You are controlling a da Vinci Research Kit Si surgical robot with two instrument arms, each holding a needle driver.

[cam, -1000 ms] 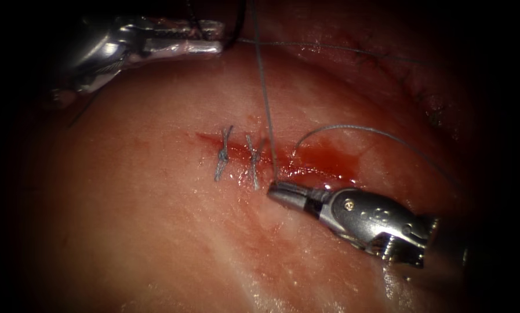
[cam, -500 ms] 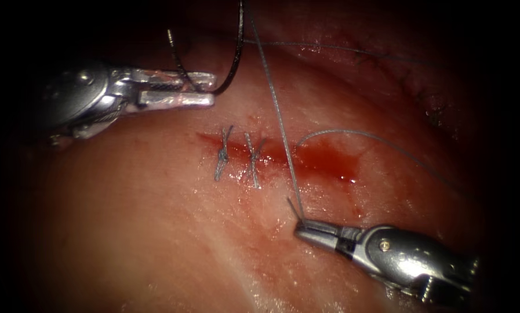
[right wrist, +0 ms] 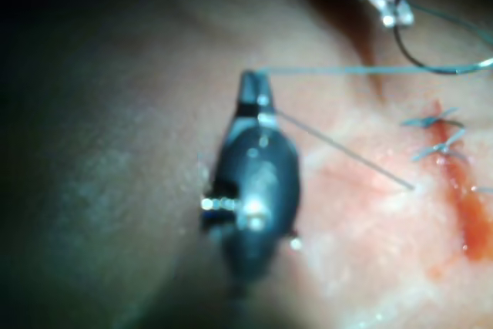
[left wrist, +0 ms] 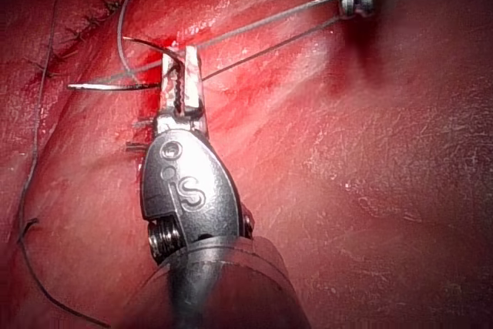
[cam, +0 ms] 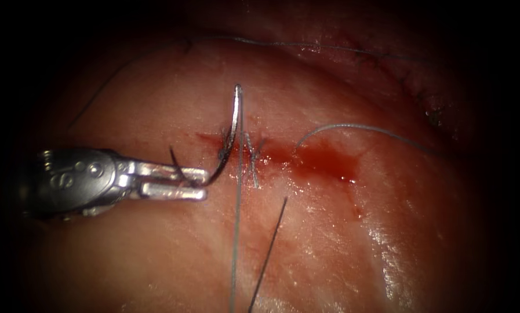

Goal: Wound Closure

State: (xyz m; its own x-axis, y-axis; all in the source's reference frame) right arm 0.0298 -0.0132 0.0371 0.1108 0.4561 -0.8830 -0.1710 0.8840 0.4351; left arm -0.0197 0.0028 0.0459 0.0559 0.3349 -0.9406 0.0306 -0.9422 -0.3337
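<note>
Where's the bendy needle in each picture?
Endoscope view: needle arcs over the cut's left end, free of the tissue, gripped near its pointed end by the left tool.
Left wrist view: needle crosses that tool's jaws.
Right wrist view: needle hangs beyond the right tool, which holds thread.
Shared landmark: left tool.

thread (cam: pixel 235 243) — cut off by frame edge

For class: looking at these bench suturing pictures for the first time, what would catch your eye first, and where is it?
The curved needle stands out, arcing over the left end of the cut, free of the tissue, held nearer its pointed end by the left tool. Next is the thread, running taut from the needle's end down across the tissue to the right tool, shut on it. Two stitches cross the cut beside red fluid.
</note>
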